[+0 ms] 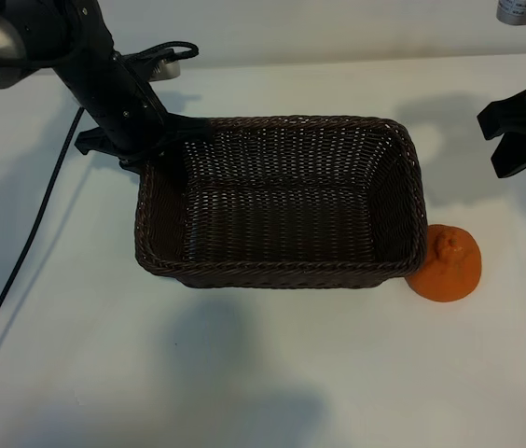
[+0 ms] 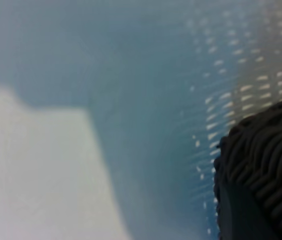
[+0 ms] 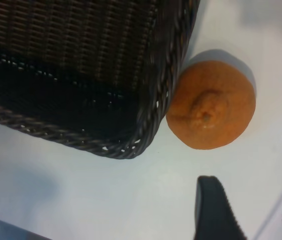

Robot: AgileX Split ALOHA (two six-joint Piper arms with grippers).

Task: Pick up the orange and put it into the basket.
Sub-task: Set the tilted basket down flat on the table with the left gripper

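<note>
The orange rests on the white table, knob up, touching the front right corner of the dark woven basket. In the right wrist view the orange lies beside the basket's corner rim, a short way ahead of my right gripper. That right gripper hovers open and empty at the right edge, behind and above the fruit. My left gripper straddles the basket's far left corner and is shut on its wall. The left wrist view shows mostly blurred tabletop, with dark wicker at the right.
A black cable trails down the table's left side from the left arm. Bare white tabletop stretches in front of the basket and to the right of the orange.
</note>
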